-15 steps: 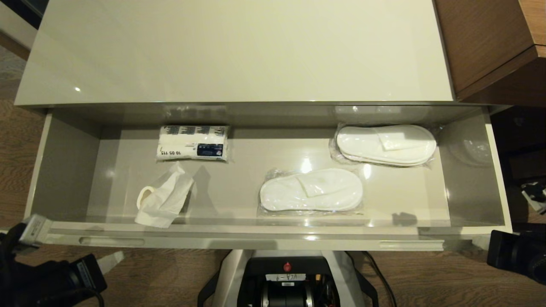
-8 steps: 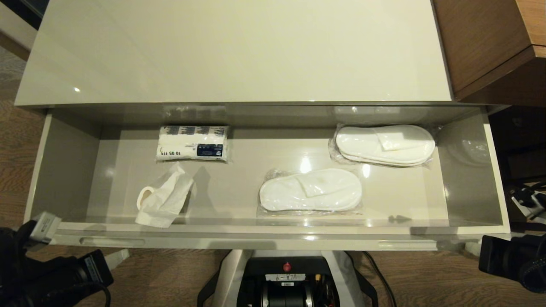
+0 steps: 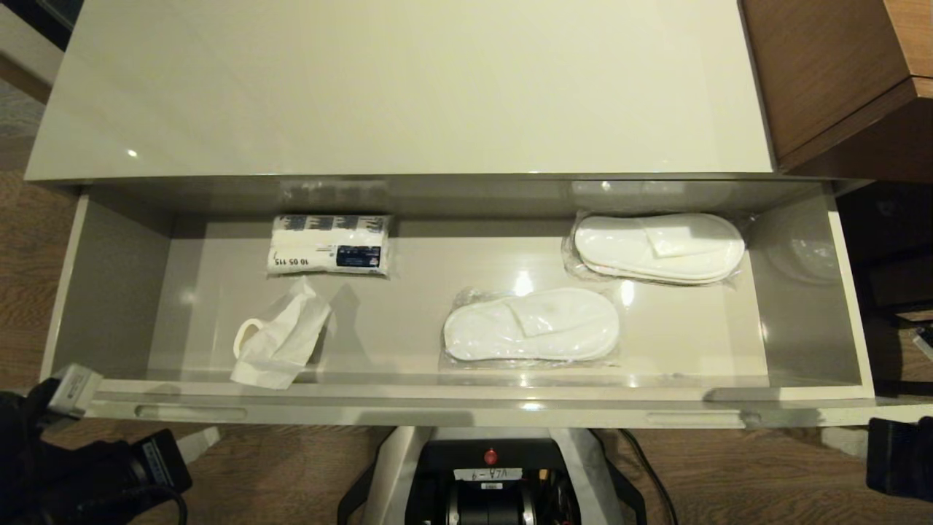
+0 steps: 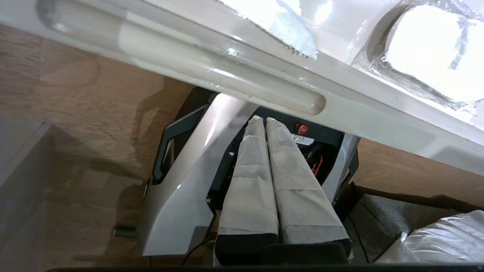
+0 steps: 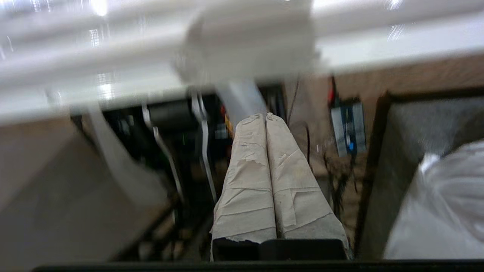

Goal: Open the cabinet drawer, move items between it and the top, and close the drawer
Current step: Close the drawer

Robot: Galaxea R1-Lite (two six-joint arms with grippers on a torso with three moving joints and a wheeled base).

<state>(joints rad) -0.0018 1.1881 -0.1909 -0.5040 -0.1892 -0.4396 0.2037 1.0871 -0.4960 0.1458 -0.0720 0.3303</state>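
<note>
The drawer [image 3: 466, 397] stands pulled out, so the toilet roll [image 3: 280, 343] at its near left lies reachable. Left gripper [image 4: 263, 122] and right gripper [image 5: 263, 118], both clenched and empty, hang below its front edge.

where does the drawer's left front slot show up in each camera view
Head view: the left front slot lies low on the left, along the drawer's front edge.
Left wrist view: the same slot runs slanting across the top.
Right wrist view: not identifiable.
Shared landmark: the red button on the robot's base.
</note>
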